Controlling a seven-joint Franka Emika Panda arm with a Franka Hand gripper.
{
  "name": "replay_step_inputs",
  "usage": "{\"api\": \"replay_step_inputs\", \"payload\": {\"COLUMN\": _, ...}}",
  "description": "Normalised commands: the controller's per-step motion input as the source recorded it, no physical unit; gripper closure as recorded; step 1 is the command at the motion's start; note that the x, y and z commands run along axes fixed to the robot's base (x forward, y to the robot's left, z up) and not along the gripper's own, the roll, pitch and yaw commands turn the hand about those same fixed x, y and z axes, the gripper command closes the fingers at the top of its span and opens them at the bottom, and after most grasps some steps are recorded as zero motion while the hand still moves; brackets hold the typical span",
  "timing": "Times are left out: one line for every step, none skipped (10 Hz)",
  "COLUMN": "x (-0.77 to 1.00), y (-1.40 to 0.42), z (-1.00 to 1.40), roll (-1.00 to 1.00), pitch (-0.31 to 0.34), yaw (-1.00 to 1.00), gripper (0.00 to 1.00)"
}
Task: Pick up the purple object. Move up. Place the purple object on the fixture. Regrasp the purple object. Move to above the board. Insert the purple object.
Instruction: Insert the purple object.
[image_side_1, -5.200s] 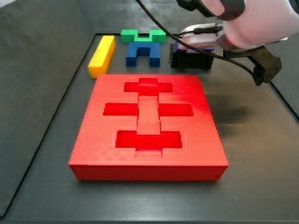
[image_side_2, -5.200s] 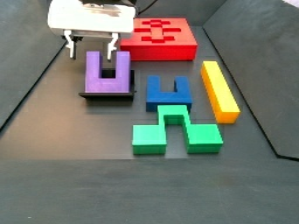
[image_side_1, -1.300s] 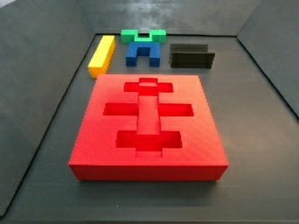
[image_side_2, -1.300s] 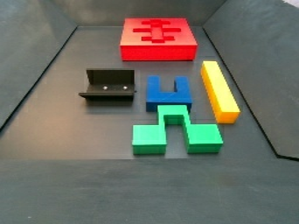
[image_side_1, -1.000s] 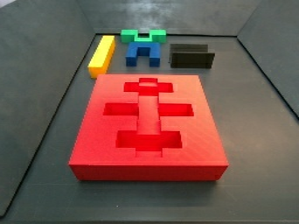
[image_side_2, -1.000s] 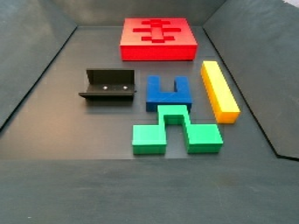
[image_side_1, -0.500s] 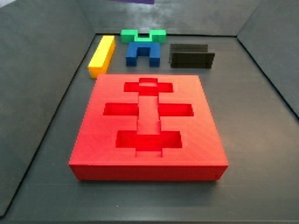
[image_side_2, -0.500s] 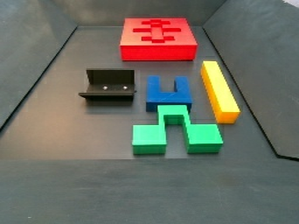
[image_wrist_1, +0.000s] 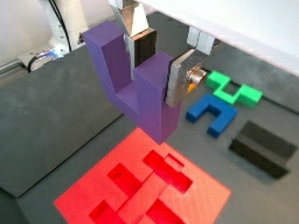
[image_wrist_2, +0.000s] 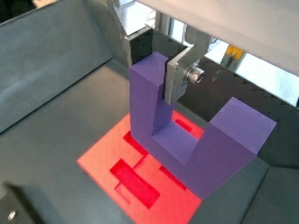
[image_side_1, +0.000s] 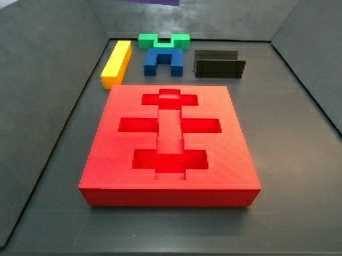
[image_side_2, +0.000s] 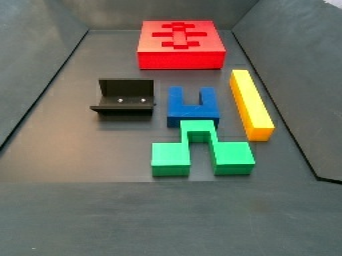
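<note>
In both wrist views our hand (image_wrist_1: 156, 66) is high above the table, its silver fingers (image_wrist_2: 184, 68) pinching one prong of the purple block (image_wrist_1: 131, 77), which hangs base-down over the red board (image_wrist_1: 138, 185). In a side view only a purple sliver shows at the top edge, above the green piece (image_side_1: 166, 41); the black fixture (image_side_2: 122, 100) stands empty at upper right, beside the blue block (image_side_2: 193, 104) and yellow bar (image_side_2: 250, 101). From here, we judge the risk is misalignment: gripped by one prong, the block could tilt or twist, catch a cutout's edge and jam or slip from our hold.
</note>
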Motion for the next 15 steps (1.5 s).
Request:
{"api": "replay_step_inputs", "payload": {"x": 0.02, "y": -0.21, "z": -0.27, "roll": -0.39, "pitch": -0.221, "yaw": -0.21, "gripper": 1.00}}
{"api": "replay_step_inputs", "payload": {"x": 0.00, "y": -0.48, "z": -0.66, "roll": -0.12, "pitch": -0.169, "yaw": 0.00, "gripper": 1.00}}
{"api": "replay_step_inputs", "payload": {"x": 0.00, "y": -0.61, "z": -0.85, "roll": -0.05, "pitch": -0.094, "yaw": 0.19, "gripper": 1.00}}
{"api": "replay_step_inputs", "payload": {"x": 0.07, "y": -0.53, "z": -0.80, "roll": -0.01, "pitch": 0.000, "yaw": 0.50, "gripper": 1.00}}
{"api": "replay_step_inputs", "payload": {"x": 0.09, "y": -0.47, "z": -0.70, "roll": -0.06, "pitch": 0.000, "yaw": 0.53, "gripper": 1.00}}
{"api": "replay_step_inputs", "payload": {"x": 0.18, "y": -0.51, "z": -0.61, "roll": -0.17, "pitch": -0.043, "yaw": 0.41, "gripper": 1.00}}
{"api": "replay_step_inputs", "payload": {"x": 0.24, "y": -0.49, "z": -0.59, "roll": -0.21, "pitch": -0.069, "yaw": 0.39, "gripper": 1.00}}
{"api": "replay_step_inputs", "payload": {"x": 0.50, "y": -0.50, "z": -0.49, "roll": -0.08, "pitch": 0.000, "yaw": 0.11, "gripper": 1.00}}
{"api": "replay_step_inputs", "payload": {"x": 0.57, "y": -0.41, "z": -0.47, "roll": -0.05, "pitch": 0.000, "yaw": 0.00, "gripper": 1.00}}
{"api": "replay_step_inputs", "payload": {"x": 0.76, "y": -0.35, "z": -0.34, "roll": -0.02, "pitch": 0.016, "yaw": -0.02, "gripper": 1.00}}
{"api": "replay_step_inputs", "payload": {"x": 0.82, "y": -0.23, "z": -0.22, "roll": 0.04, "pitch": 0.099, "yaw": -0.14, "gripper": 1.00}}
{"api": "replay_step_inputs", "payload": {"x": 0.85, "y": -0.17, "z": -0.21, "roll": 0.09, "pitch": 0.136, "yaw": -0.11, "gripper": 1.00}}
{"api": "replay_step_inputs", "payload": {"x": 0.82, "y": -0.18, "z": -0.25, "roll": 0.09, "pitch": 0.143, "yaw": -0.07, "gripper": 1.00}}
{"api": "replay_step_inputs", "payload": {"x": 0.45, "y": -0.05, "z": -0.46, "roll": 0.00, "pitch": 0.043, "yaw": 0.05, "gripper": 1.00}}
{"api": "replay_step_inputs", "payload": {"x": 0.03, "y": 0.00, "z": -0.26, "roll": 0.02, "pitch": 0.000, "yaw": 0.29, "gripper": 1.00}}
